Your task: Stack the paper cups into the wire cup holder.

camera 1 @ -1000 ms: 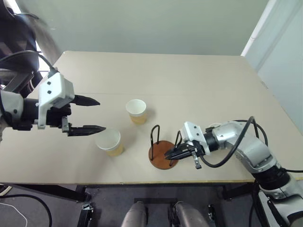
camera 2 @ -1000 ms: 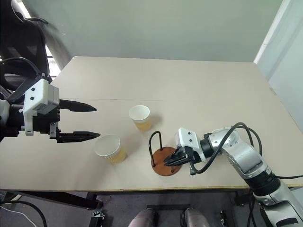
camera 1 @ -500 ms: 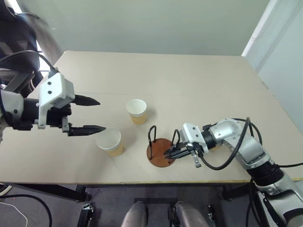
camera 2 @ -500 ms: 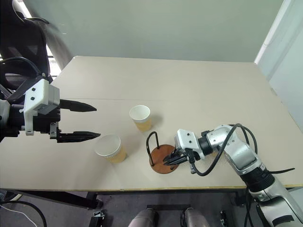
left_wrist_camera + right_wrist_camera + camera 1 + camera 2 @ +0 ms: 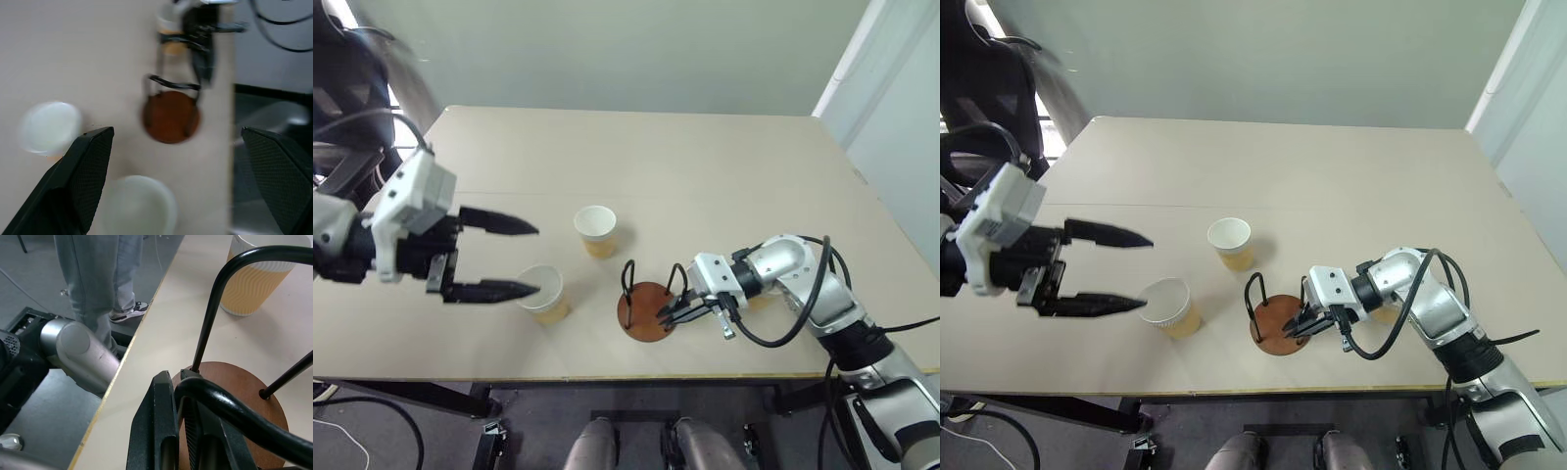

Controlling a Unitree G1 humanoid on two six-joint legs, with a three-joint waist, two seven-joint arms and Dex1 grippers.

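Two paper cups stand upright on the table: one [image 5: 595,227] in the middle, another [image 5: 543,292] nearer the front edge. A third cup [image 5: 259,279] stands behind my right arm, partly hidden. The wire cup holder [image 5: 646,311], a reddish-brown disc with black wire loops, stands to the right of the near cup. My right gripper [image 5: 664,315] is shut on one of its wire loops [image 5: 215,396]. My left gripper [image 5: 536,259] is open and points right, just left of the near cup. Its lower fingertip overlaps that cup's rim in the head views.
The tan table [image 5: 705,166] has wide free room at the back and right. Its front edge [image 5: 607,377] runs close below the holder. A person's legs [image 5: 98,279] stand beside the table. A dark chair [image 5: 352,59] is at the far left.
My left gripper has moved and turned toward the near cup, its tips now close to it. My right gripper has nudged the holder slightly left while staying shut on the wire.
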